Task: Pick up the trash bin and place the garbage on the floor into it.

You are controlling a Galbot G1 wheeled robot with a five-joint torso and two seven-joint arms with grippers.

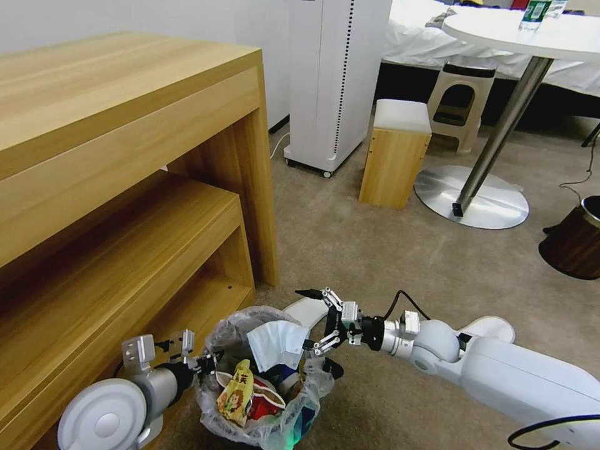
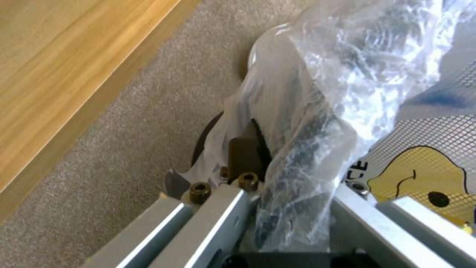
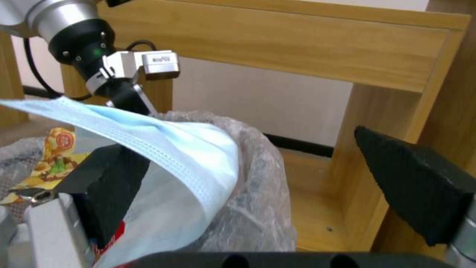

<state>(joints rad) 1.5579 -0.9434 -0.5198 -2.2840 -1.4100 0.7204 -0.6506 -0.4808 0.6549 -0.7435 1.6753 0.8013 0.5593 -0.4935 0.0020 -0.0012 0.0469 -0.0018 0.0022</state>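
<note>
The trash bin (image 1: pixel 262 400), lined with a crinkled clear bag, stands low in the head view next to the wooden shelf. Garbage fills it: a yellow snack wrapper (image 1: pixel 236 390), red packaging and a light-blue face mask (image 1: pixel 278 340) on top. My left gripper (image 1: pixel 209 361) is shut on the bin's rim and bag (image 2: pixel 337 93). My right gripper (image 1: pixel 315 319) hangs open over the bin's far rim. In the right wrist view the mask (image 3: pixel 188 149) drapes across one finger pad (image 3: pixel 109 186). Two white slippers (image 1: pixel 306 309) (image 1: pixel 494 326) lie on the beige floor (image 1: pixel 387 250).
A wooden desk with a low shelf (image 1: pixel 125 206) stands close on the left. Farther off are a white appliance on wheels (image 1: pixel 334 81), a wooden stool (image 1: pixel 395 153), a round table's metal base (image 1: pixel 475 197) and a brown wood-look bin (image 1: pixel 575 240).
</note>
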